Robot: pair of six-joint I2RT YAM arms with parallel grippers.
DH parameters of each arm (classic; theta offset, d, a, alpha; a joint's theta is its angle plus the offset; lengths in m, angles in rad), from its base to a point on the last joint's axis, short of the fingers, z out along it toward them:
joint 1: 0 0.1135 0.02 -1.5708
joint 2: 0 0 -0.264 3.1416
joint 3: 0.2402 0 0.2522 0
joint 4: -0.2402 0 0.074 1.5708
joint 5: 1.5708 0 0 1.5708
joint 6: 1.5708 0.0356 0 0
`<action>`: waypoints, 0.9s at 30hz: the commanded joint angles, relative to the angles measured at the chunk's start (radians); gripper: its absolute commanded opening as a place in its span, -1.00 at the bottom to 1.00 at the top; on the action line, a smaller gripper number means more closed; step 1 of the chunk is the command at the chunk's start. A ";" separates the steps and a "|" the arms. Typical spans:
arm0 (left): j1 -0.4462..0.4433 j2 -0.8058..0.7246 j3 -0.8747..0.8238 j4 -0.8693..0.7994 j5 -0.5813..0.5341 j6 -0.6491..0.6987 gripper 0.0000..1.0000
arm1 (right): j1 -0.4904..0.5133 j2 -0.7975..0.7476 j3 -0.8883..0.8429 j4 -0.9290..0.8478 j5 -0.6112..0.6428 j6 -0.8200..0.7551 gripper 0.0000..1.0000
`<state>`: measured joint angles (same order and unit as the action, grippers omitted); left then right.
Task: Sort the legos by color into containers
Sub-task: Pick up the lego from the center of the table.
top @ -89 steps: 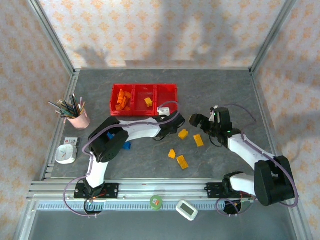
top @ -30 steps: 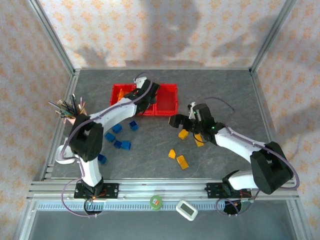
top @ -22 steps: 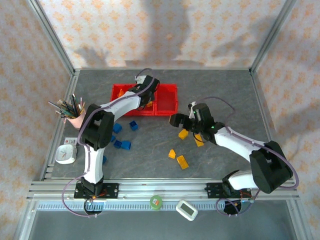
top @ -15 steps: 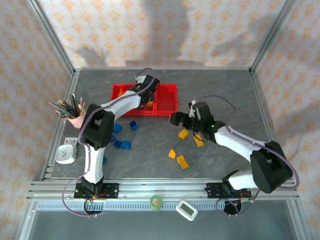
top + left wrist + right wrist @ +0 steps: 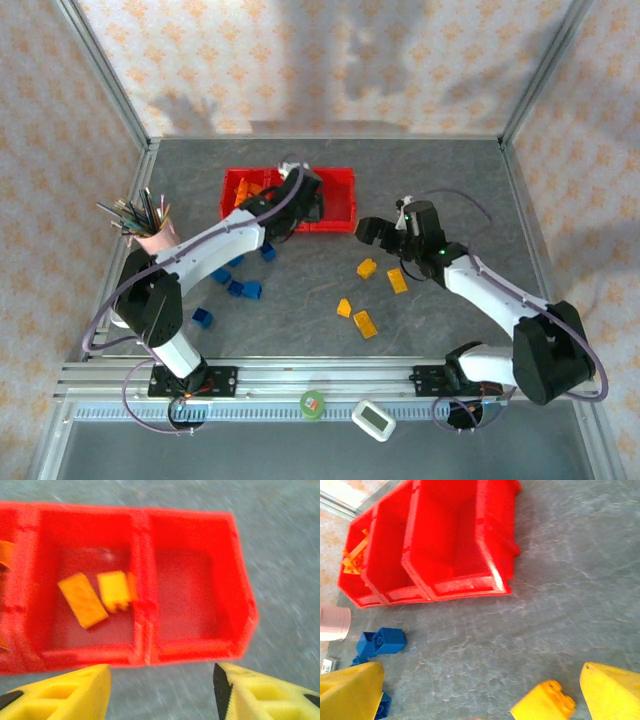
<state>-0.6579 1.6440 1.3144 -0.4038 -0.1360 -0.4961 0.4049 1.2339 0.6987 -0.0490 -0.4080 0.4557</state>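
- Left tool (image 5: 161, 682) had opened, empty; a second yellow brick (image 5: 114, 591) lay in the middle bin (image 5: 90, 654).
- Right tool (image 5: 480, 690) gaped wide near a loose yellow wedge (image 5: 543, 707).

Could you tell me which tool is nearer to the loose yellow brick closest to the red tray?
The right tool: it hovers open just beyond the yellow brick, on its far side. The left tool is farther off, at the red tray.

Ahead of the left pincer (image 5: 160, 690), the glossy red plastic three-bin tray (image 5: 192, 651) holds smooth yellow plastic bricks (image 5: 114, 591); the mottled grey desk (image 5: 282, 555) beneath looks matt, stone-like.
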 commanded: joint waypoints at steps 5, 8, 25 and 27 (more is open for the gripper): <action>-0.155 -0.037 -0.150 0.108 0.082 -0.018 0.31 | -0.066 -0.113 -0.123 -0.087 0.019 -0.017 1.00; -0.214 -0.025 -0.180 0.163 0.088 -0.008 0.37 | -0.094 -0.146 -0.165 -0.103 0.024 -0.011 1.00; -0.305 0.312 0.016 0.178 0.053 0.046 0.50 | -0.166 -0.176 -0.225 -0.126 0.070 -0.011 1.00; -0.305 0.343 0.037 0.167 0.041 0.050 0.50 | -0.167 -0.177 -0.223 -0.128 0.072 -0.012 1.00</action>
<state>-0.9604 1.9507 1.3098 -0.2192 -0.0605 -0.4686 0.2451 1.0645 0.4770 -0.1593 -0.3721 0.4553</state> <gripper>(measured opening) 0.750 0.998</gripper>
